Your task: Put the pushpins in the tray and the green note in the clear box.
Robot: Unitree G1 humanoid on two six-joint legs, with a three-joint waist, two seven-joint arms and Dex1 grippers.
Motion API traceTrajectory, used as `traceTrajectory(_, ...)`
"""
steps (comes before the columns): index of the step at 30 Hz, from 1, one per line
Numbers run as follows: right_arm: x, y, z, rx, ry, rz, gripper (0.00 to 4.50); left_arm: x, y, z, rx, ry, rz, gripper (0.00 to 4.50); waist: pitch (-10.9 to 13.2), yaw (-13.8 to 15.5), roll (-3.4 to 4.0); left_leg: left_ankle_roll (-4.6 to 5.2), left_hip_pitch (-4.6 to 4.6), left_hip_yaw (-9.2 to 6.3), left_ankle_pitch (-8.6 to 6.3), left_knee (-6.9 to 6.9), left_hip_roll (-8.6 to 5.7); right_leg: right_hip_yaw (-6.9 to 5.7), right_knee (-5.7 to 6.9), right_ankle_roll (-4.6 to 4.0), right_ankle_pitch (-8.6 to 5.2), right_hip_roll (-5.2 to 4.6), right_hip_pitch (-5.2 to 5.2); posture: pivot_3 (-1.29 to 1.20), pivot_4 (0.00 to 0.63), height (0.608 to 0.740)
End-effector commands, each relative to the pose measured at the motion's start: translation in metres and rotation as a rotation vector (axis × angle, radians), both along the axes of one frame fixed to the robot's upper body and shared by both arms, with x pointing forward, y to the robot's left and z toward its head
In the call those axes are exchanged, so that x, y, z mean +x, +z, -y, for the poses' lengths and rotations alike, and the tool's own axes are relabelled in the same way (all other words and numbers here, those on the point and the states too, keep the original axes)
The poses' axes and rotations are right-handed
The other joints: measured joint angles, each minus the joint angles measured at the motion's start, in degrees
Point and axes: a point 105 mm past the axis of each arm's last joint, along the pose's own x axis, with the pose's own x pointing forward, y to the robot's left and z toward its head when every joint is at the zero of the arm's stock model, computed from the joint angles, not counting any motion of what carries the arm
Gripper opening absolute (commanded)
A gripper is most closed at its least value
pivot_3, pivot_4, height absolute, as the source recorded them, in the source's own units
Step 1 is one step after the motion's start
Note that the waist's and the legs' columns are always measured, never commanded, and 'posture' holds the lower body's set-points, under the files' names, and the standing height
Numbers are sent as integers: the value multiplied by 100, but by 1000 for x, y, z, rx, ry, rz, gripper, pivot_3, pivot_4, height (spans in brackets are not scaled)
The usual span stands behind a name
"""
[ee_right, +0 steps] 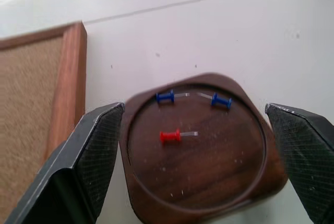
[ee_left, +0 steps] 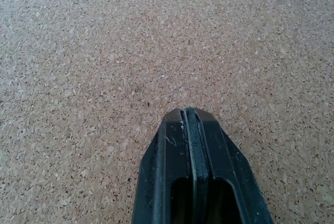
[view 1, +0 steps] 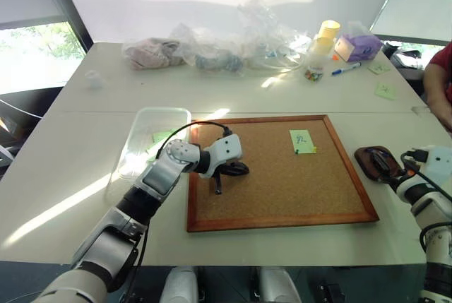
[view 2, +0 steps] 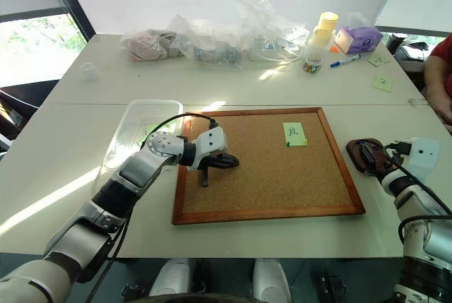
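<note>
Tray (ee_right: 198, 182) sitting just beside corkboard (view 1: 275, 176) frame, three pushpins (ee_right: 172, 137) lying inside; right gripper (ee_right: 195, 166) hovering, jaws spread wide. Left gripper (ee_left: 190, 117) resting pressed together over cork.

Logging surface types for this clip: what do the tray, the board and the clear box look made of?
The tray looks like dark brown wood with a low sheen; faint grain shows, though moulded plastic is possible. The corkboard has a speckled tan cork face inside a reddish, smooth wooden frame. The clear box appears to be transparent glossy plastic: the table shows through it.
</note>
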Motion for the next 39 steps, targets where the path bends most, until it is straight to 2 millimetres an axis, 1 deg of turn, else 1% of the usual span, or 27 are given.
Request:
traceTrajectory(1,3,28,-17,-80,110,101,4422,-3,-16,-3,54,12,-38,0,0,3,0,0,0,0,0,0,0,0,0,0,0,0,0,0,150,737)
traceTrajectory(3,6,27,-40,-147,221,76,4422,-3,-16,-4,55,11,-38,0,0,-5,1,0,0,-1,0,0,0,0,0,0,0,0,0,0,150,737)
traceTrajectory(5,10,23,-61,-160,306,61,4422,-3,-16,-4,55,9,-38,0,-1,-11,1,0,0,-1,0,-1,0,0,0,0,0,0,0,0,150,737)
traceTrajectory(6,12,22,-69,-152,329,59,4422,-3,-16,-4,55,9,-38,0,-1,-9,1,0,0,-1,0,0,0,0,0,0,0,0,0,0,150,737)
traceTrajectory(11,26,13,-92,-126,368,52,4422,-2,-16,-4,57,8,-35,0,0,2,1,0,-1,-2,0,0,0,-1,0,0,0,0,0,0,150,737)
traceTrajectory(18,40,1,-107,-104,387,30,4422,-1,-16,-3,59,9,-27,0,0,7,1,1,-2,-2,0,0,-1,-2,0,0,0,0,0,0,150,737)
traceTrajectory(27,44,-10,-115,-104,408,3,4422,-2,-16,-4,59,13,-27,0,0,2,1,1,-2,-1,0,0,-1,-2,0,0,0,0,0,0,150,737)
traceTrajectory(30,45,-10,-116,-107,412,5,3630,-2,-16,-4,59,12,-26,0,0,2,1,1,-2,-1,0,0,-1,-2,0,0,0,0,0,0,150,737)
traceTrajectory(34,45,-10,-118,-106,417,9,1668,-2,-17,-4,60,11,-27,0,0,2,1,1,-2,-1,0,0,-1,-2,0,0,0,0,0,0,150,737)
traceTrajectory(35,45,-10,-118,-105,418,10,1030,-2,-17,-4,61,11,-27,0,0,2,1,1,-2,-1,0,0,-1,-2,0,0,0,0,0,0,150,737)
traceTrajectory(36,44,-10,-118,-105,418,10,624,-2,-17,-4,61,11,-28,0,0,4,1,1,-2,-1,0,0,-1,-2,0,0,0,0,0,0,150,737)
traceTrajectory(37,44,-10,-118,-104,420,12,66,-2,-17,-4,62,11,-28,0,0,7,1,1,-2,-1,0,0,-1,-2,0,0,0,0,0,0,150,737)
traceTrajectory(39,43,-10,-119,-95,423,13,19,-3,-18,-4,62,11,-30,0,0,6,1,1,-2,-1,0,1,-1,-2,0,0,0,-1,1,0,150,737)
